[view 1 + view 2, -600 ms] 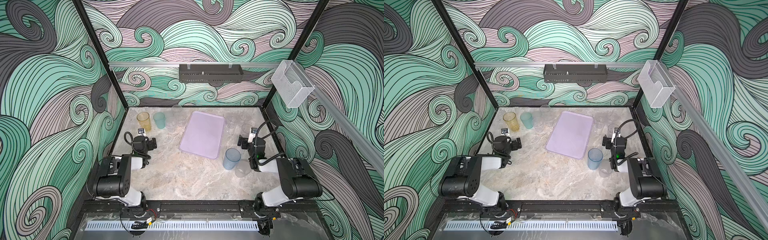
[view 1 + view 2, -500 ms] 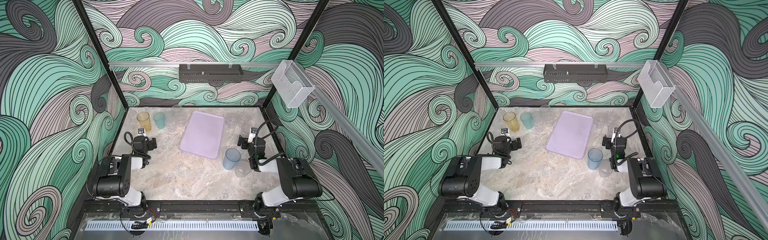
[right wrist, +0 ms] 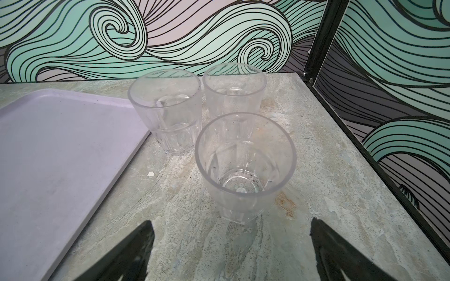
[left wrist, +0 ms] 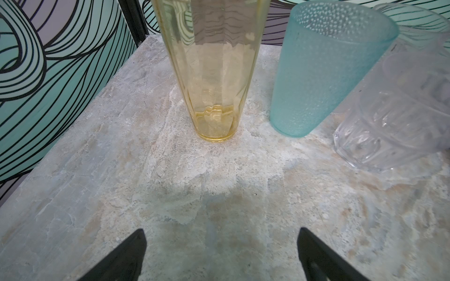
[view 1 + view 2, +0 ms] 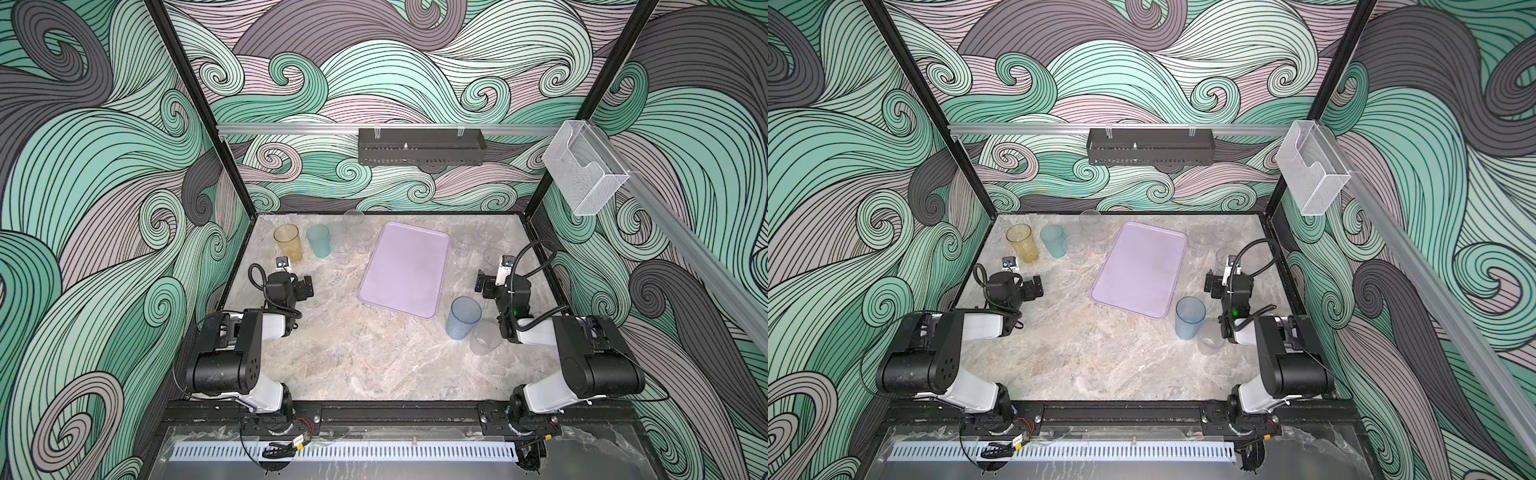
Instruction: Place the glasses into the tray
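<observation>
Jaws stand wide and hold nothing on the left gripper (image 4: 220,231); open marble tabletop (image 4: 170,182) separates it from the ribbed amber tumbler (image 4: 214,85), dimpled teal tumbler (image 4: 323,73) just beside; right gripper (image 3: 230,220) equally wide, facing three faceted clear glasses (image 3: 243,165) near the table's corner; flat lavender tray (image 5: 403,270), low-rimmed and round-cornered, lies bare mid-table; frosted blue tumbler (image 5: 462,318) stands just off its near corner.

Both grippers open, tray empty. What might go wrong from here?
The right gripper faces the nearest clear glass, with two more glasses close behind; closing may bump them. The amber tumbler ahead of the left gripper is tall and narrow-based, the teal tumbler close beside: a nudge could tip it.
</observation>
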Available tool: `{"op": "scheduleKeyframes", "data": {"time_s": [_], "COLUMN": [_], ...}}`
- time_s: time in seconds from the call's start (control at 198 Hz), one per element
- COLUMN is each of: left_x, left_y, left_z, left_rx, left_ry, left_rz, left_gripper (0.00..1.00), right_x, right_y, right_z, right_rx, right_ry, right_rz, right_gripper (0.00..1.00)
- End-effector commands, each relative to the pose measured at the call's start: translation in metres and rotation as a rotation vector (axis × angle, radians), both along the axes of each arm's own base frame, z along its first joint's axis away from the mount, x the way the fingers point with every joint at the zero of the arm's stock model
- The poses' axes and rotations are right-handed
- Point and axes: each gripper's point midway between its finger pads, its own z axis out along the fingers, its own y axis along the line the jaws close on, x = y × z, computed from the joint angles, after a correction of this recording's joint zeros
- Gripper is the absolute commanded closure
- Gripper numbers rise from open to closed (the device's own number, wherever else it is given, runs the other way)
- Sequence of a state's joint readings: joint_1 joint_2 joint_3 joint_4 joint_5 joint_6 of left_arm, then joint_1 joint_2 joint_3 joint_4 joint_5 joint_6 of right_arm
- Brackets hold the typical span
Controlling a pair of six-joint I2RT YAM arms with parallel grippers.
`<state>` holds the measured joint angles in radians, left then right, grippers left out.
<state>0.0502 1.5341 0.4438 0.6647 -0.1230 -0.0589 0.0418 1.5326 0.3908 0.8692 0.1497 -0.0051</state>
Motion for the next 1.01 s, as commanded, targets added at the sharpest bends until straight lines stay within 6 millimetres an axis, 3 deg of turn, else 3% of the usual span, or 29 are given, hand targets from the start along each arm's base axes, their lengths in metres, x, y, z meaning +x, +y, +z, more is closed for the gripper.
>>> {"op": "scheduleKeyframes", "data": {"time_s": [0.0,1.005], "left_x": [0.0089,0.0084], "left_y": [-0.0009,0.0004], "left_z": [0.0131,0.0132], "left_rx": [0.004,-0.027], "left_ry": [-0.029,-0.035], "left_rz": [-0.009,-0.026], "left_gripper": [0.01,0.01], "right_x": [0.0012,0.0016], "right_y": [0.0019,0.0022], "right_z": [-0.001,-0.0015], "right_rx": [-0.007,0.002], "right_ry": [0.003,0.008], "right_rz": [0.012,0.018], "right_gripper": [0.01,0.01]}}
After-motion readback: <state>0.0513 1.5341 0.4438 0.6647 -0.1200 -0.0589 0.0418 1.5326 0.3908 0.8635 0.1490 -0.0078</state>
